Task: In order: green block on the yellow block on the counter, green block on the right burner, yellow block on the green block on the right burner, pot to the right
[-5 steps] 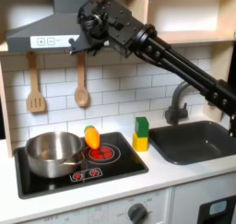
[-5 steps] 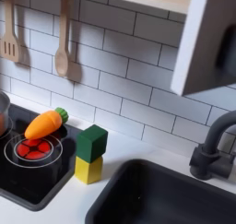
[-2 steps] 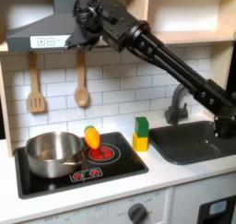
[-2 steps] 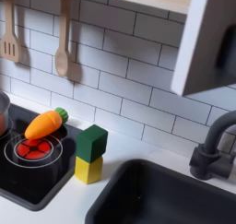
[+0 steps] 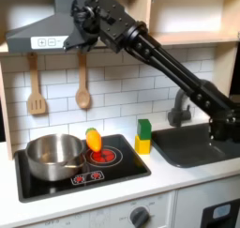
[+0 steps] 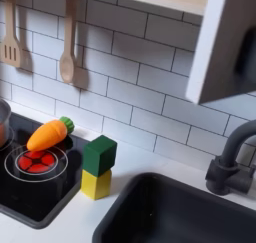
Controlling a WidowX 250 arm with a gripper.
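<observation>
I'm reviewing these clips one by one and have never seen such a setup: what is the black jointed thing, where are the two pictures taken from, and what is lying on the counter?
The black jointed thing is a robot arm; its gripper is raised high near the hood, too blurred to tell open or shut, and holds nothing visible. The first exterior view faces the whole toy kitchen; the second exterior view looks closely at the worktop. On the counter the green block sits on the yellow block, beside the sink. The pot stands on the hob, and a toy carrot lies by the right burner.
</observation>
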